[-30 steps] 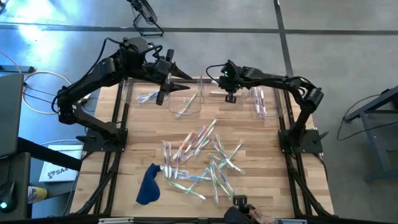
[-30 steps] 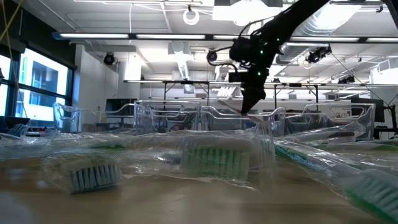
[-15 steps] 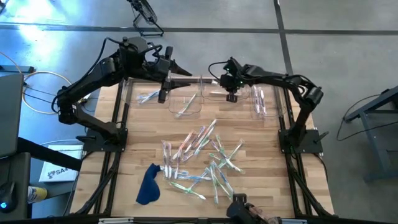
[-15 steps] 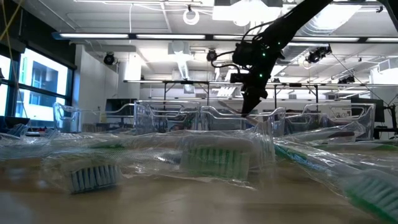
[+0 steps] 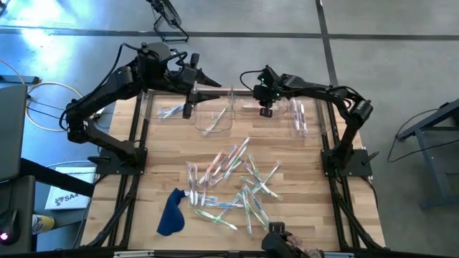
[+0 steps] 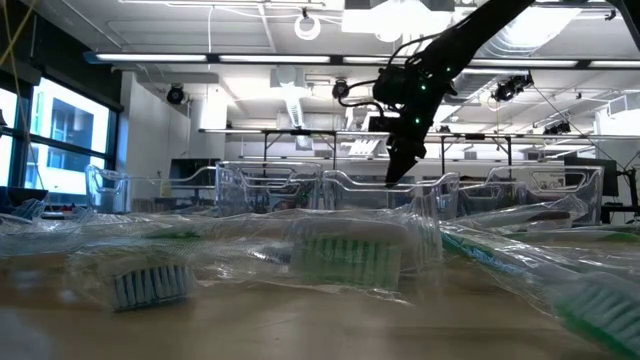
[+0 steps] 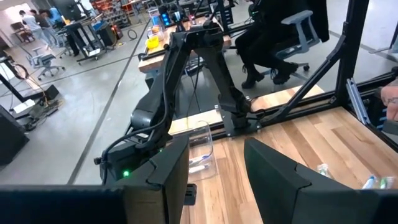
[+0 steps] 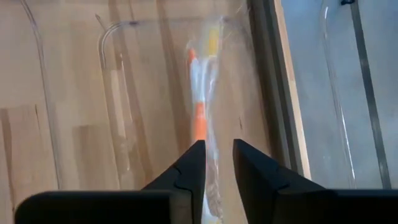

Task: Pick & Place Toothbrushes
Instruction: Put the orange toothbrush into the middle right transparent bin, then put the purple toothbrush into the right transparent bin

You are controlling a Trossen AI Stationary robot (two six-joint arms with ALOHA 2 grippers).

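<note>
The right pincer point(image 5: 265, 112) hangs over the third clear bin point(image 5: 253, 95) in the row at the far edge of the worktop point(image 5: 301, 179). A second ago its fingers were pressed together on a wrapped orange toothbrush; now they stand slightly apart, and in the right wrist view that toothbrush point(image 8: 199, 118) lies lengthwise in the bin just below the fingertips point(image 8: 194, 163). Whether the pads are fully clear of the wrapper I cannot tell. My reading is that this brush has just been dropped off, so one more is sorted.

The left pincer point(image 5: 188, 111) waits over the bins on its own side, fingers spread and empty, unchanged.

Most toothbrushes point(image 5: 233, 183) are heaped mid-worktop beside the cloth point(image 5: 171, 212), so much remains to do.
</note>
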